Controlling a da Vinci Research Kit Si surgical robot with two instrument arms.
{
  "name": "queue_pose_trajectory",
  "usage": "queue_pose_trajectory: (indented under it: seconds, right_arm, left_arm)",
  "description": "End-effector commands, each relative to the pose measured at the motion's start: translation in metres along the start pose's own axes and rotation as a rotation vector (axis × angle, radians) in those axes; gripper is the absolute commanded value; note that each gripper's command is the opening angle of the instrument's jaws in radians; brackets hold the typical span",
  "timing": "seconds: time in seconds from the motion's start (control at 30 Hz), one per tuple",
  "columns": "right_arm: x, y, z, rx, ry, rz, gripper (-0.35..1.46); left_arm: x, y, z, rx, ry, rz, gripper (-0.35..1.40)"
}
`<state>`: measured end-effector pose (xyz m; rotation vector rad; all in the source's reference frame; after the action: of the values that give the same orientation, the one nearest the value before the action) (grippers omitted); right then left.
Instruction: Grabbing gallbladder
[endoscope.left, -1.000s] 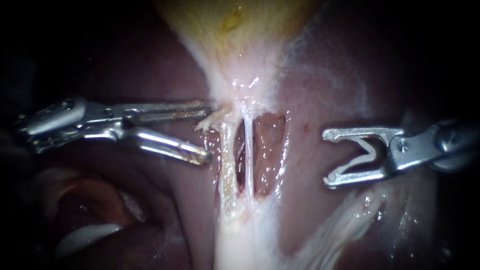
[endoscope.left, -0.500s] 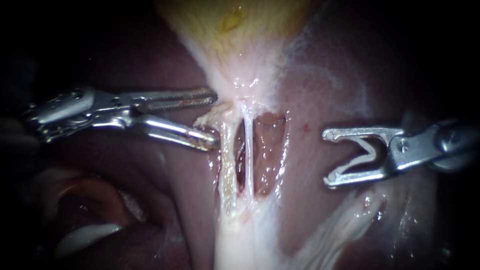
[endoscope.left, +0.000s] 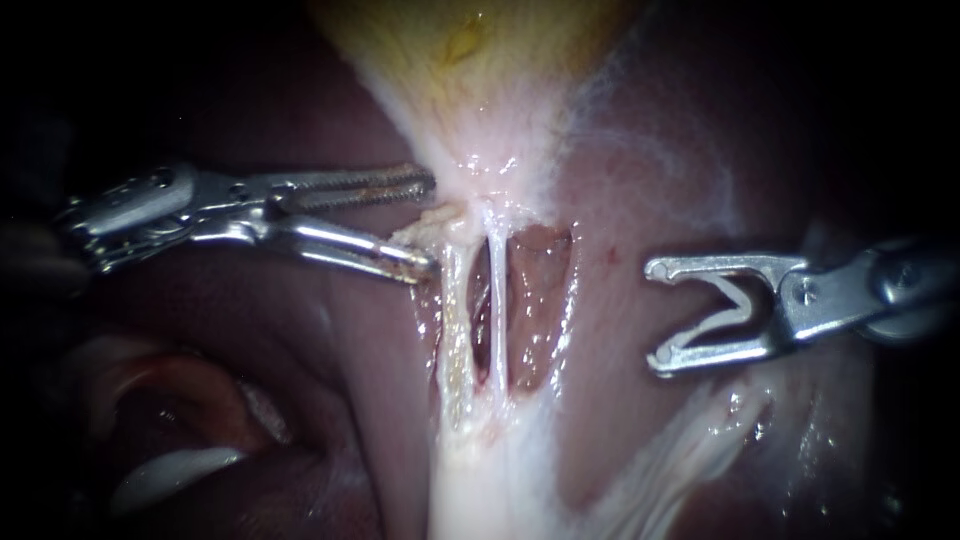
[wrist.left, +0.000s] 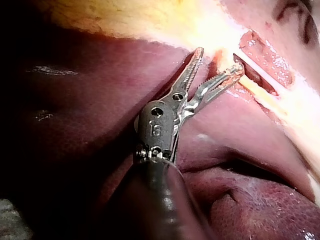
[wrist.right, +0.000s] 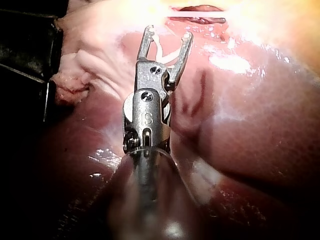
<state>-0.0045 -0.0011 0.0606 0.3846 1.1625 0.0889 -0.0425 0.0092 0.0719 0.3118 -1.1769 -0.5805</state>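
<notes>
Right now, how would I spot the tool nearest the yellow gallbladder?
Find the yellowish gallbladder at the top of the endoscope view and follow it down to its neck. The left instrument reaches in there, open jaws either side of a frayed tissue tag. Its jaws are long and toothed; the right instrument's are short and hook-tipped.
</notes>
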Motion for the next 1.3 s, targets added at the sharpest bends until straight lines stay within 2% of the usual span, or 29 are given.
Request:
queue_pose_trajectory:
  seconds: [0.03, 0.2, 0.33, 0.37, 0.63, 0.8, 0.93, 1.17, 1.3]
  right_arm:
    - [0.0, 0.0, 0.0, 0.0, 0.0, 0.0, 0.39]
    - [0.0, 0.0, 0.0, 0.0, 0.0, 0.0, 0.39]
    - [0.0, 0.0, 0.0, 0.0, 0.0, 0.0, 0.39]
    - [0.0, 0.0, 0.0, 0.0, 0.0, 0.0, 0.39]
    - [0.0, 0.0, 0.0, 0.0, 0.0, 0.0, 0.39]
    - [0.0, 0.0, 0.0, 0.0, 0.0, 0.0, 0.39]
    - [0.0, 0.0, 0.0, 0.0, 0.0, 0.0, 0.39]
    - [0.0, 0.0, 0.0, 0.0, 0.0, 0.0, 0.39]
    - [0.0, 0.0, 0.0, 0.0, 0.0, 0.0, 0.39]
  left_arm:
    - [0.0, -0.0002, -0.0001, 0.002, 0.0, 0.0, 0.39]
    - [0.0, -0.0005, -0.0004, 0.002, -0.003, 0.0, 0.12]
    - [0.0001, -0.0004, -0.0008, 0.005, 0.012, 0.001, -0.31]
    - [0.0001, -0.0004, -0.0009, 0.005, 0.012, 0.001, -0.35]
    - [0.0, -0.0004, -0.0026, 0.016, 0.023, -0.04, -0.35]
    - [-0.0015, -0.0006, -0.0053, 0.031, 0.023, -0.073, -0.35]
    - [-0.0029, -0.0003, -0.0074, 0.023, 0.028, -0.083, -0.35]
    - [-0.0054, 0.0009, -0.0108, 0.007, -0.009, -0.108, -0.35]
    - [-0.0063, 0.0011, -0.0121, -0.004, -0.018, -0.125, -0.35]
